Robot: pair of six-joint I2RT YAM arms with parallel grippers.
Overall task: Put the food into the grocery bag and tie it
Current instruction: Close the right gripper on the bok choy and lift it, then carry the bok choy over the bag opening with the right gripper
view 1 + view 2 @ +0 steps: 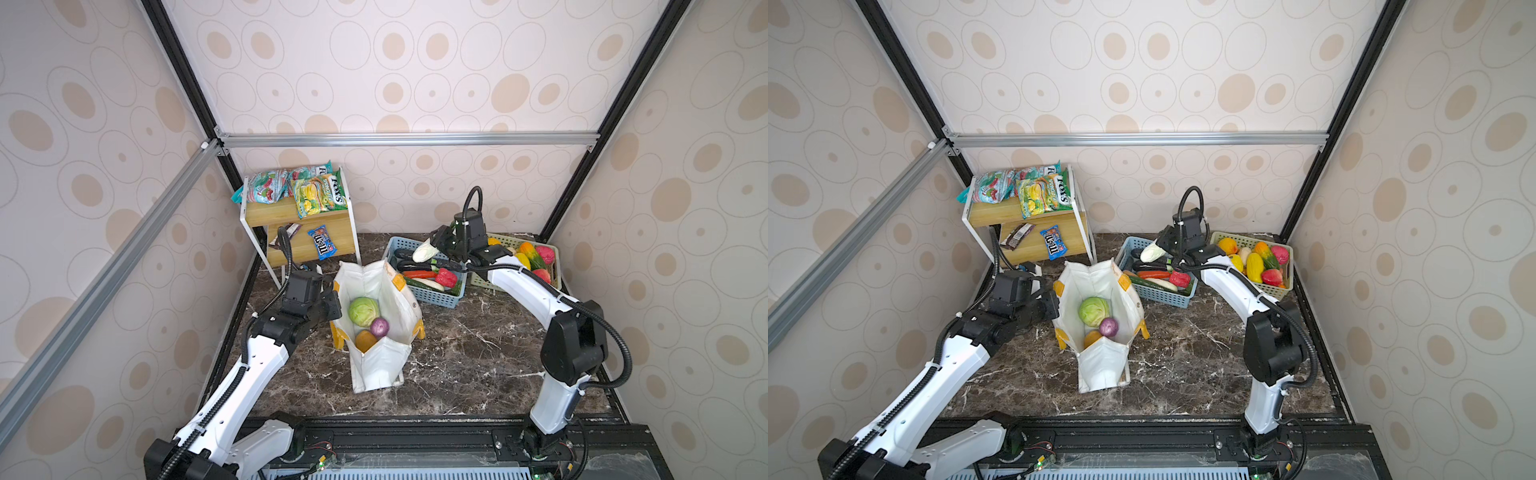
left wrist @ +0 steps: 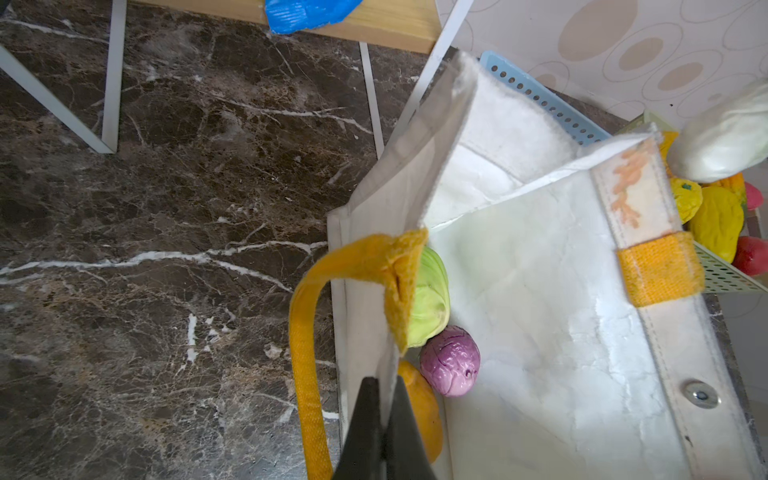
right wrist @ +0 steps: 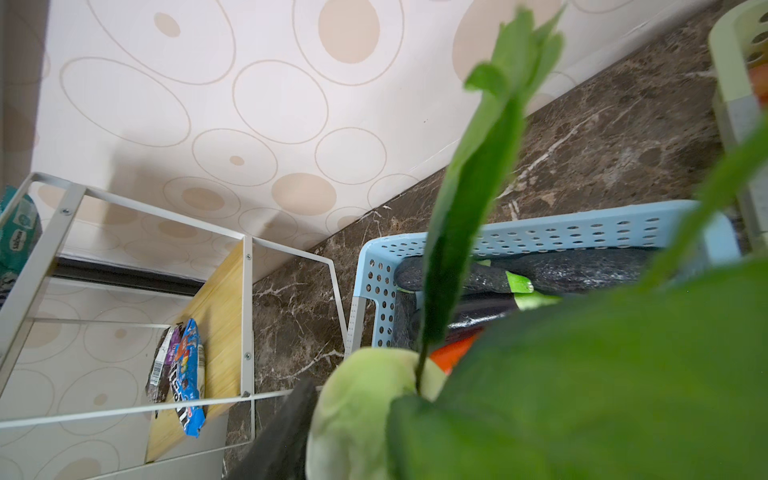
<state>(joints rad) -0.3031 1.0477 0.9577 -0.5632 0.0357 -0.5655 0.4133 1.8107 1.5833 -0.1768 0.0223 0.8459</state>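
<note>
Centrally on the dark marble table [image 1: 478, 353] stands the grocery bag [image 1: 399, 299] [image 1: 1125, 299] [image 2: 540, 332], upright with its mouth open. Three pieces of food lie at its bottom: a green cabbage [image 1: 363, 311] [image 1: 1094, 311] [image 2: 430, 299], a purple round vegetable [image 1: 379, 327] [image 1: 1108, 327] [image 2: 451, 360] touching its near right side, and an orange round one [image 1: 365, 340] [image 1: 1092, 337] [image 2: 419, 411] nearest of the three.

The left gripper [image 1: 334, 305] [image 1: 1054, 305] [image 2: 384, 399] is at the bag's left wall. In the left wrist view its jaws are closed, pinching the fabric rim between them, just beside a yellow handle [image 2: 303, 353] that droops outside the bag.

The right gripper [image 1: 440, 245] [image 1: 1167, 245] is raised over the far end of the blue basket [image 1: 436, 297] [image 1: 1163, 297] [image 3: 540, 237], to the right of the bag and beyond it. It grips a pale toy vegetable [image 1: 424, 251] [image 1: 1152, 252] [image 3: 357, 407] with green leaves, clear of the long vegetables lying in that basket. A green basket [image 1: 482, 282] [image 1: 1273, 293] of yellow, orange and red toy produce stands just to the right.

At far left a wooden shelf rack [image 1: 291, 216] carries snack bags [image 1: 295, 187] on its top board. A blue M&M's packet [image 1: 322, 242] [image 1: 1053, 242] [image 3: 189, 374] lies on the lower one.
</note>
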